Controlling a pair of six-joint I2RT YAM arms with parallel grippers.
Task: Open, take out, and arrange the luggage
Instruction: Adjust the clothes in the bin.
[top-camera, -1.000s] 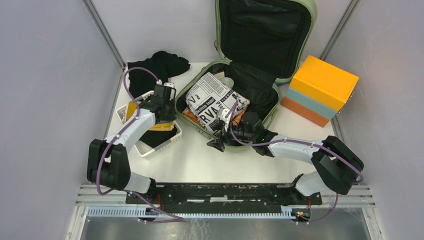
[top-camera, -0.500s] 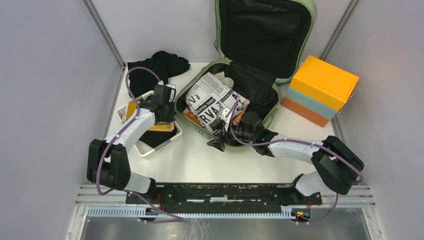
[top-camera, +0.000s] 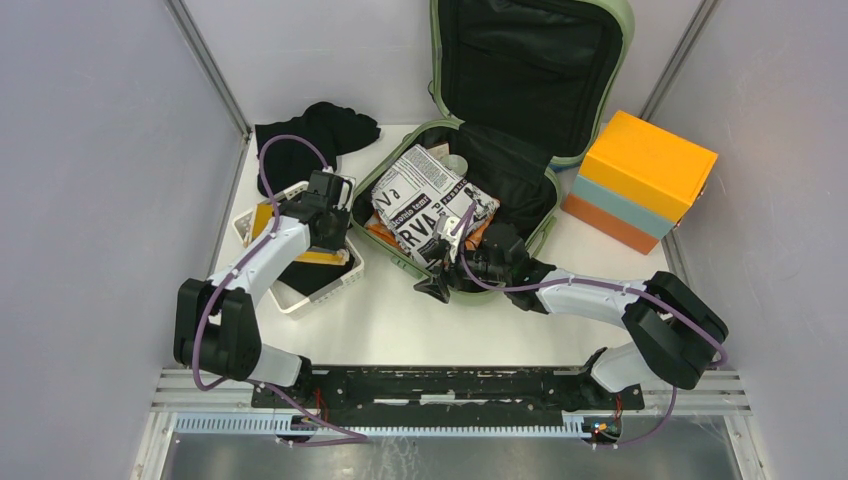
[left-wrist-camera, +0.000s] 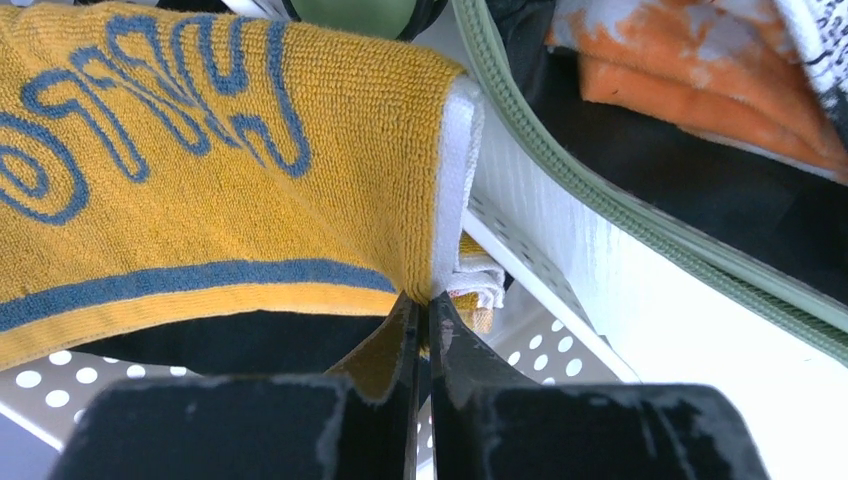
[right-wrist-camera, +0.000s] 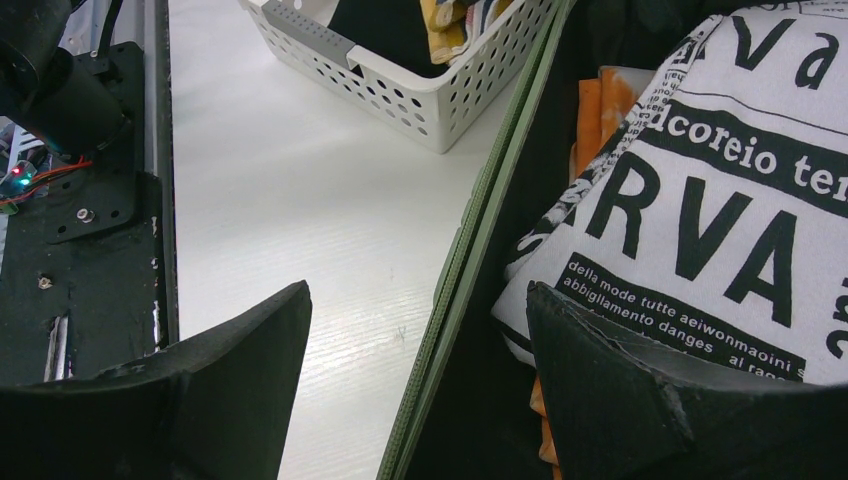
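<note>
The sage-green luggage (top-camera: 525, 70) lies open at the back of the table, lid upright, with a newspaper-print cloth (top-camera: 425, 195) and an orange cloth (left-wrist-camera: 700, 60) inside. My left gripper (left-wrist-camera: 422, 300) hangs over the white basket (top-camera: 330, 285), shut on the white-hemmed edge of a yellow towel (left-wrist-camera: 220, 150) with blue lettering. My right gripper (right-wrist-camera: 415, 300) is open at the luggage's near rim (right-wrist-camera: 470, 260). One finger is over the table and the other over the newspaper-print cloth (right-wrist-camera: 720, 190).
A black garment (top-camera: 315, 135) lies at the back left behind the basket, and dark cloth lies in the basket under the towel. An orange and light-blue box (top-camera: 640, 180) stands right of the luggage. Grey walls close in both sides.
The left gripper's jaws have closed on the towel's edge, and its cable loop has shifted slightly. The right arm has not moved.
</note>
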